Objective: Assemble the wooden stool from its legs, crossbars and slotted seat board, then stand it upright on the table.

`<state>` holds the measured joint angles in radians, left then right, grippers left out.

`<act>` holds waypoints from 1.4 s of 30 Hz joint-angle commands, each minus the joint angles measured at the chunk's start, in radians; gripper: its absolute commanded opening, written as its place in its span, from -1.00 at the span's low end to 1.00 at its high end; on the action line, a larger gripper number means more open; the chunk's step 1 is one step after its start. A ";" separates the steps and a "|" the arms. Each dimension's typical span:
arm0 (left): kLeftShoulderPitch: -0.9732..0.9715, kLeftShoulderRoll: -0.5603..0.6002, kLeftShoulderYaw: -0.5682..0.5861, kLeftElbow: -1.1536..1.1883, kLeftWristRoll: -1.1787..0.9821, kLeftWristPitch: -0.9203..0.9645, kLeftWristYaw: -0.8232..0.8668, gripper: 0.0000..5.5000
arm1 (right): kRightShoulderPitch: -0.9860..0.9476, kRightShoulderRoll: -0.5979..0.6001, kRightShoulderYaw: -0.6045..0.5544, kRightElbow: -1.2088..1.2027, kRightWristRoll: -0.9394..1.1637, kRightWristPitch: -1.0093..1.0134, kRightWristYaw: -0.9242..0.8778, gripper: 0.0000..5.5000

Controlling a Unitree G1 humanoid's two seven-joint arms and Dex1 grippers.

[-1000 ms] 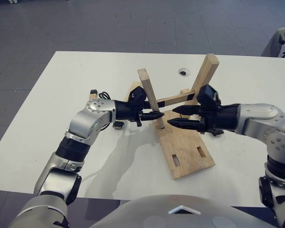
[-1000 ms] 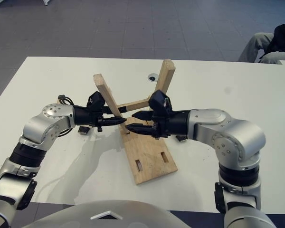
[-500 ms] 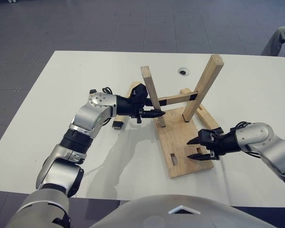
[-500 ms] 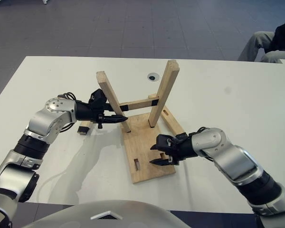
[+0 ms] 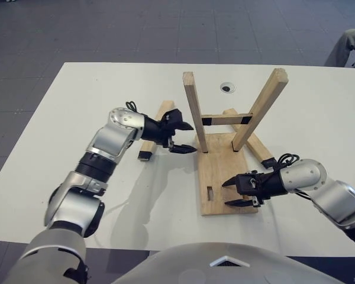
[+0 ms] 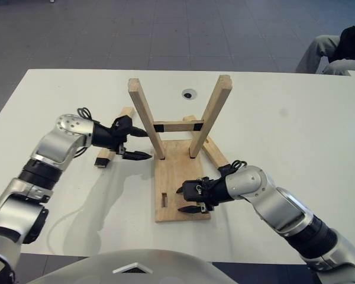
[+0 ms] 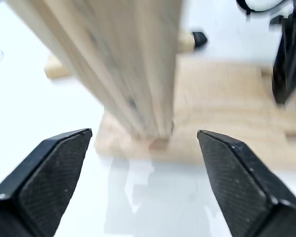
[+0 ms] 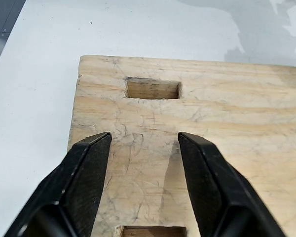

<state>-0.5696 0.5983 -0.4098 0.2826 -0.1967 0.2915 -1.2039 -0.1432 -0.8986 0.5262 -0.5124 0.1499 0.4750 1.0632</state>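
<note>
Pale seat board (image 5: 216, 171), seemingly black-banded crossbar (image 5: 226, 119)

Noted upright leg (image 7: 138, 64) blurred and cropped by the edge in left wrist view. Found loose leg (image 5: 164, 110), toward tabletop's (image 5: 77, 118) left edge, partly hidden behind left tool (image 5: 193, 138). Found seat board's (image 8: 237, 123) second slot (image 8: 150, 231) cut off in right wrist view.

On the table (image 5: 77, 118), the seat board (image 5: 216, 174) lies flat. 2 legs (image 5: 195, 109) stand on its 12 o'clock end, a crossbar (image 5: 227, 119) between them. The left gripper (image 5: 193, 138) is at its 10 o'clock, the right gripper (image 5: 225, 194) over its 5 o'clock corner.
</note>
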 commanded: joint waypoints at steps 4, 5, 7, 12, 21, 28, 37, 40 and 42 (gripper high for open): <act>0.064 0.278 0.196 -0.210 0.012 0.089 -0.008 0.72 | 0.012 0.064 -0.011 0.031 -0.073 0.071 -0.106 -0.10; 0.054 0.291 0.269 -0.248 -0.019 0.127 0.028 0.72 | 0.002 0.073 -0.032 0.028 -0.065 0.085 -0.120 -0.10; -0.018 0.247 0.438 -0.303 -0.089 0.254 0.183 0.72 | -0.032 0.098 -0.078 0.022 -0.041 0.123 -0.144 -0.10; -0.233 0.004 0.618 -0.436 -0.281 0.603 0.551 0.73 | -0.060 0.142 -0.127 0.047 0.001 0.217 -0.164 0.09; -0.357 -0.289 0.596 -0.370 -0.375 0.776 0.811 0.73 | 0.025 0.105 0.006 0.162 -0.065 0.200 -0.131 0.53; -0.428 -0.408 0.565 -0.222 -0.350 0.682 0.866 0.47 | 0.036 0.106 0.074 0.232 -0.123 0.144 -0.131 0.54; -0.384 -0.476 0.490 -0.086 -0.303 0.596 0.855 0.26 | 0.022 0.116 0.101 0.249 -0.137 0.136 -0.136 0.54; -0.374 -0.491 0.463 -0.076 -0.290 0.585 0.850 0.26 | 0.021 0.116 0.103 0.251 -0.140 0.133 -0.136 0.54; -0.448 -0.478 0.503 -0.034 -0.285 0.525 0.856 0.26 | 0.018 0.118 0.103 0.252 -0.142 0.132 -0.138 0.54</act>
<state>-0.9492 0.1058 0.0647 0.2141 -0.4959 0.8592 -0.3490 -0.2128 -0.7708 0.4963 -0.3607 0.1102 0.5475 0.9292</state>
